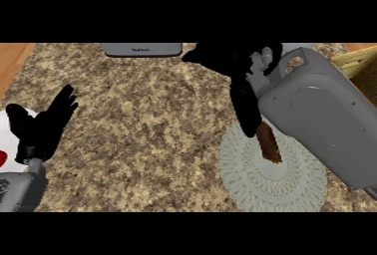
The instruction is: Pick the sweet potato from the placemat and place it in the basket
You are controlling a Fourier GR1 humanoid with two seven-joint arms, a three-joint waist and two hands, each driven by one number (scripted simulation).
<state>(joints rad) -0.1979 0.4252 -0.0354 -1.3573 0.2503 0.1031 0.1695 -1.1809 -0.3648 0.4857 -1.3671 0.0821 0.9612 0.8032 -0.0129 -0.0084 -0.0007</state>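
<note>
A speckled brown granite counter (147, 124) fills the view, with pale wood (13, 60) along its upper-left edge

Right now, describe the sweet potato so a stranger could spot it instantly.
On the speckled granite counter, find the round pale placemat at the lower right. The sweet potato is at its upper part, just below the right hand: the only brown, elongated thing there.

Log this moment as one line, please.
right hand: at end of sweet potato; sweet potato: over placemat, not in basket; left hand: open, resting
</note>
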